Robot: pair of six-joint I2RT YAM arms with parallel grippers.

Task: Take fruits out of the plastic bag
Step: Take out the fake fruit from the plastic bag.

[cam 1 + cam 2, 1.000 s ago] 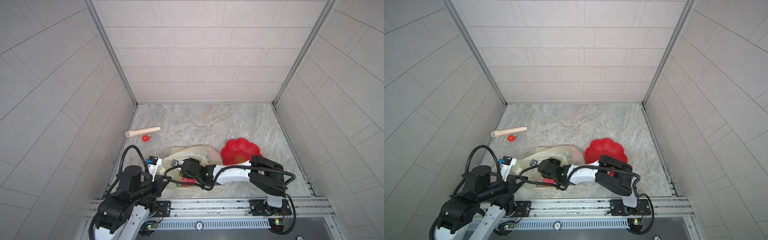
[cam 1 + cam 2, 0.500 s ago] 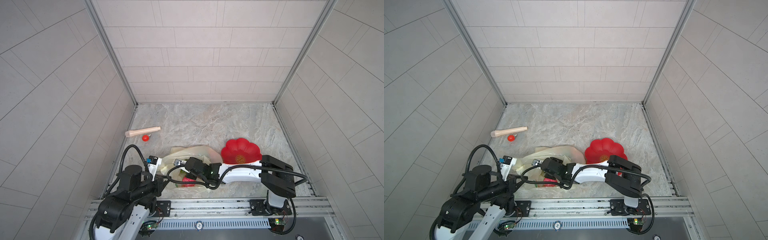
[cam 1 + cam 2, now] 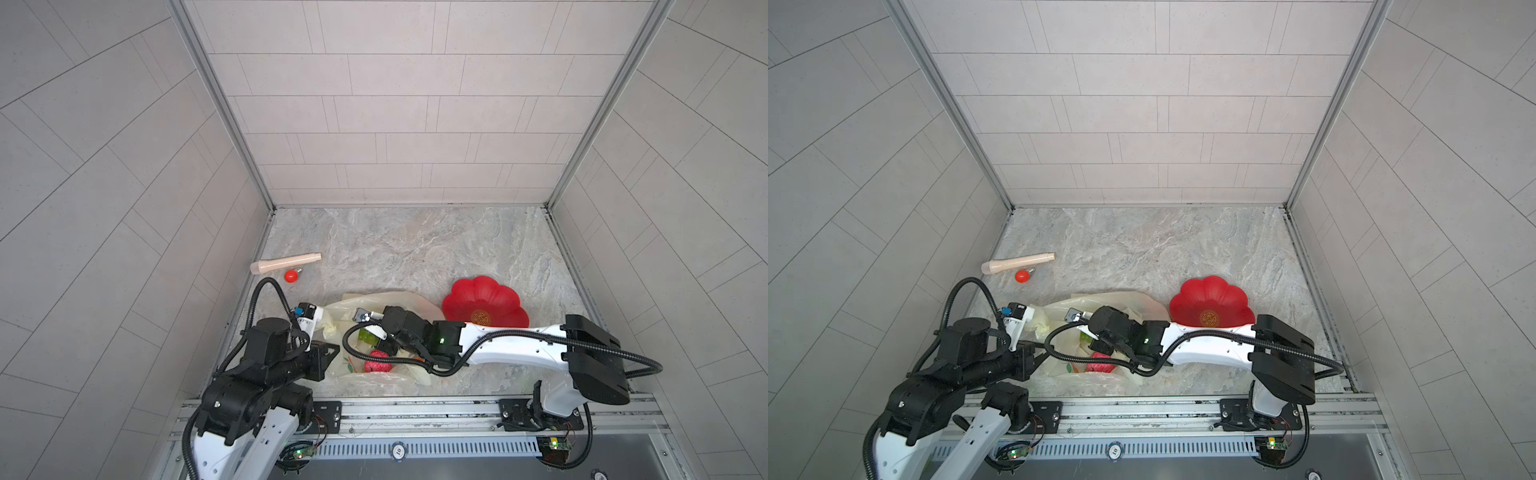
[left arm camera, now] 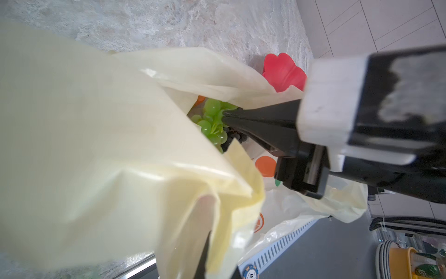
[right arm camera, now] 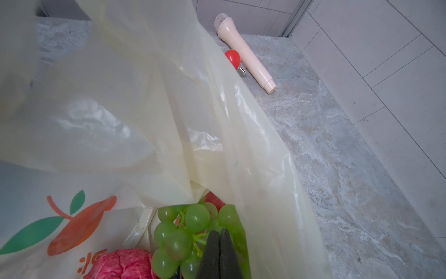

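Observation:
The pale-yellow plastic bag [image 3: 386, 301] lies near the front of the floor, its mouth held up. My left gripper [image 3: 322, 326] is shut on the bag's edge, and the film [image 4: 96, 145] drapes over its fingers. My right gripper [image 5: 219, 233] reaches into the bag, shut, its tips meeting on the stem of the green grape bunch [image 5: 178, 232]. The pink wrinkly fruit [image 5: 123, 264] lies beside the bunch and shows through the bag in a top view [image 3: 377, 360]. A dark purple grape bunch [image 4: 231, 137] sits under the green one [image 4: 212, 120].
A red flower-shaped plate [image 3: 484, 303] sits right of the bag, just behind the right arm. A beige toy microphone [image 3: 286, 262] and a small red bulb [image 3: 291, 275] lie by the left wall. Tiled walls close three sides; a metal rail runs along the front.
The right gripper's jaws have closed on the green grape stem, and the right arm has drawn slightly to the right. The left arm has moved slightly with the bag.

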